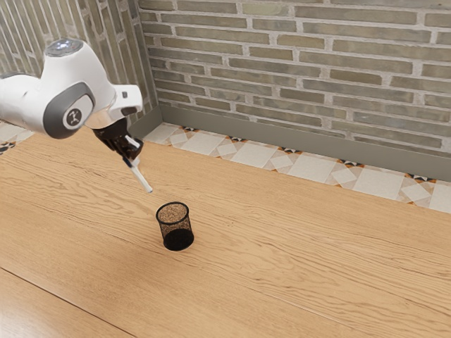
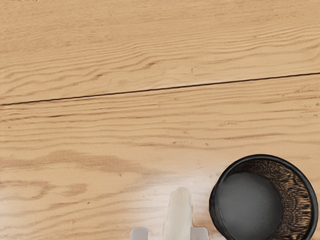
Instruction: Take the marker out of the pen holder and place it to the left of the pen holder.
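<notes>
My gripper [image 1: 132, 156] is up in the air above the table, shut on the white marker [image 1: 143, 179], which hangs tilted downward from the fingers. The black mesh pen holder [image 1: 175, 227] stands upright on the table, lower and further toward the exterior view's right than the marker's tip. In the wrist view, the gripper [image 2: 169, 233] has the pale marker [image 2: 178, 215] between its light fingertips [image 2: 199, 233]. Beside the marker is the round pen holder [image 2: 262, 197], with its dark bottom visible and nothing inside. The marker is outside its rim.
The wooden table [image 1: 282, 260] extends around the pen holder, with a dark seam between its boards. Behind it are a patterned tile strip [image 1: 257, 156] and a brick wall [image 1: 296, 67].
</notes>
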Tool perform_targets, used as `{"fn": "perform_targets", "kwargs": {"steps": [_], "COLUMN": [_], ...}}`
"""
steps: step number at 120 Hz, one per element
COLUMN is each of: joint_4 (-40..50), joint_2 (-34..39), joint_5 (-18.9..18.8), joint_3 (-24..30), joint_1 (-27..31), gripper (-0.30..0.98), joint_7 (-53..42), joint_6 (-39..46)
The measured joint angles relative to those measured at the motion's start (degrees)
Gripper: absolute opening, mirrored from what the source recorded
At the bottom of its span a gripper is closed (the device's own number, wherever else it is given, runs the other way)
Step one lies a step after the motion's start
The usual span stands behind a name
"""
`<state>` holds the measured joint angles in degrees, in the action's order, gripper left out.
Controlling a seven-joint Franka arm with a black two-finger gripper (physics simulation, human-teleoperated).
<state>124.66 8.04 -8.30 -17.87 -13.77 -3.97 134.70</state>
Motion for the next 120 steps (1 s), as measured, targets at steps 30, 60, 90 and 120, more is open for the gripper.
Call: {"fn": "perform_targets", "kwargs": {"steps": [30,60,90,120], "joint_4": [2.15,5.87,6.51,7.25], "joint_2": [-8.39,-16.77,-20.06,-23.36], "joint_5": [-1.1,-0.06,-0.06,-0.16], "joint_3": [-3.0,-4.2,-4.17,-4.11], "joint_1": [1.13,1.16,2.59,3.31], "gripper": [-0.09,-0.09,-0.08,-0.07], "joint_7": [-5.7,-17.29,-26.5,-32.3], "joint_6": [24.4,48.74,61.19,63.06]}}
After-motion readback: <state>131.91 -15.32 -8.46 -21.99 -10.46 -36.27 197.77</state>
